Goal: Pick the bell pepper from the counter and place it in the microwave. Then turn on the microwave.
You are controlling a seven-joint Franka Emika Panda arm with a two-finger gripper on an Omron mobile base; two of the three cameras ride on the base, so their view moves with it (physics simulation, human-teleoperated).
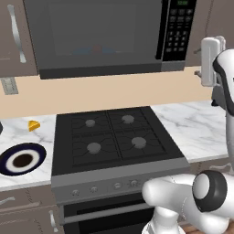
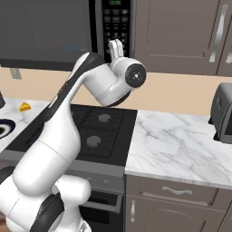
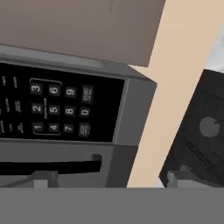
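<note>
The microwave (image 1: 96, 36) hangs above the stove with its glass door shut. Through the glass I see a faint red smudge (image 1: 97, 48) beside a blue one; I cannot tell whether it is the bell pepper. My gripper (image 1: 198, 62) is raised at the microwave's right end, open and holding nothing. In the right base view the gripper (image 2: 116, 47) points up at the black keypad (image 2: 115, 20). In the hand view the keypad (image 3: 57, 109) lies close ahead and rolled sideways, with the gripper (image 3: 113, 179) spread wide below it. The marble counter (image 1: 192, 123) flanks the stove.
The black stovetop (image 1: 114, 137) lies under the microwave. A dark-rimmed plate (image 1: 22, 159) and a small yellow wedge (image 1: 33, 124) lie on the left counter. A silver toaster (image 2: 223, 113) stands at the far right. Brown cabinets (image 2: 181, 31) adjoin the microwave.
</note>
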